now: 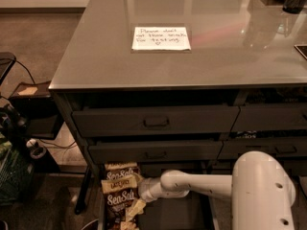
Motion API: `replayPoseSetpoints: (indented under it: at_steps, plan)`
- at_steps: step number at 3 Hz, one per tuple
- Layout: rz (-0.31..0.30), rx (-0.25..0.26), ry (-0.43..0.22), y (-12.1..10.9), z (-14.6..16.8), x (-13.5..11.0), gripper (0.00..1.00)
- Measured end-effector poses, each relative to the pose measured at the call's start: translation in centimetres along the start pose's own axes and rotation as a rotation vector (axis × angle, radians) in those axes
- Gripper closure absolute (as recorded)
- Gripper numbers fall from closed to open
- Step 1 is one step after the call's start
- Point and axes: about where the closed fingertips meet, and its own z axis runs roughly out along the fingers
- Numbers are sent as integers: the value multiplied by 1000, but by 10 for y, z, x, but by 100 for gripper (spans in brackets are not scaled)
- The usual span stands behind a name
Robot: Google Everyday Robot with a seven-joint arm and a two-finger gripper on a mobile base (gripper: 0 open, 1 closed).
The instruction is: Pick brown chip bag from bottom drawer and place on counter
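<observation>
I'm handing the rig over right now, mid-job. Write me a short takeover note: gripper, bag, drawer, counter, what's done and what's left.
The gripper is low inside the open long dark grey metal bottom drawer, against the right edge of the front brown Sea Salt chip bag. A second brown chip bag lies behind it.
The glossy grey counter carries a white handwritten note and no chip bag.
Done: drawer open, arm reached in.
Left: close the gripper, lift the bag, place it on the counter.
</observation>
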Motion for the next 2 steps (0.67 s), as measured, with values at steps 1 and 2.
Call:
replayPoseSetpoints:
  at_steps: [1, 2]
  plan:
    - [-1, -12, -40, -10, 26, -1, 0]
    - [-13, -20, -67, -18, 45, -2, 0]
